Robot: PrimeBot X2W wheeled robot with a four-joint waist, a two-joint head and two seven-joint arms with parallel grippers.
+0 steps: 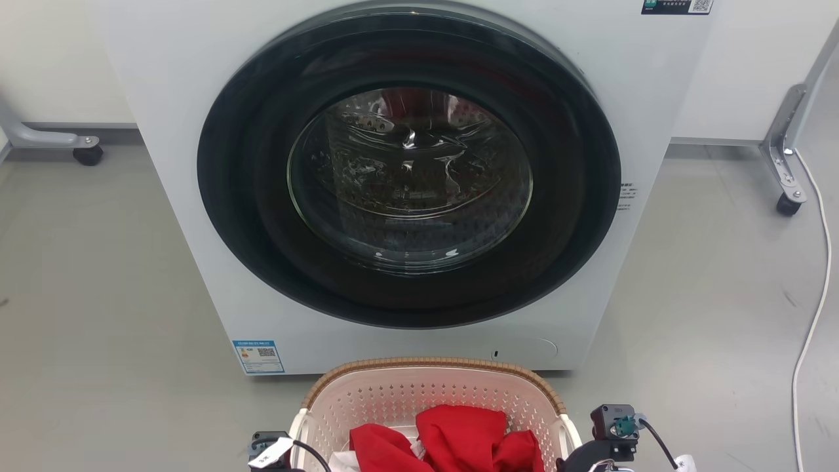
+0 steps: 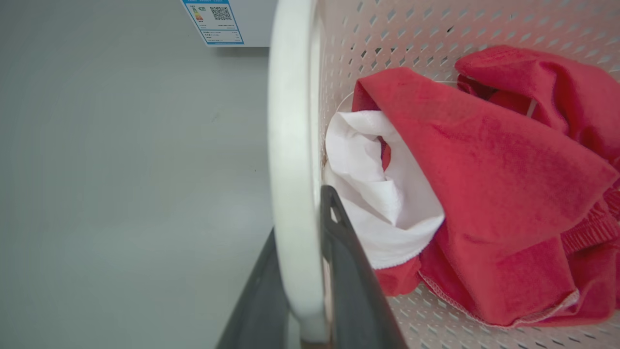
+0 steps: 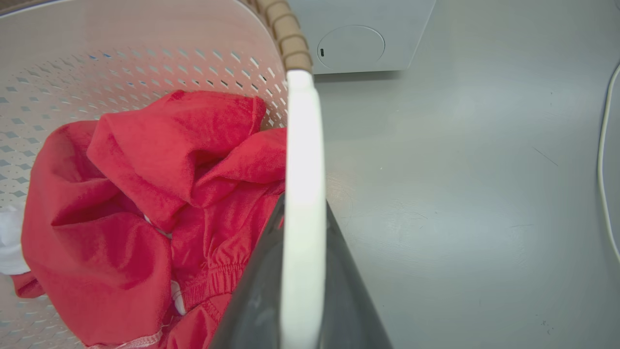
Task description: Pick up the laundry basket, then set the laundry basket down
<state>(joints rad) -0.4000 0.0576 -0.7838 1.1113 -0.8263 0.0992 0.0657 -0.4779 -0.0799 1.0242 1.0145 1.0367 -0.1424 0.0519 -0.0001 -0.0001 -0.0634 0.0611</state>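
Basket [image 1: 432,387] is at 6 o'clock of washer [image 1: 409,177]; left gripper [image 2: 300,213] pinches its 9 o'clock handle [image 2: 290,121], right gripper [image 3: 304,206] its 3 o'clock handle [image 3: 302,121].

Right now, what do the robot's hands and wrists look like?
Left hand and right hand: two long, dark grey, smooth fingers tapering to tips. Head view: a black box at the right wrist with a teal connector, black cable; white tags at both wrists.
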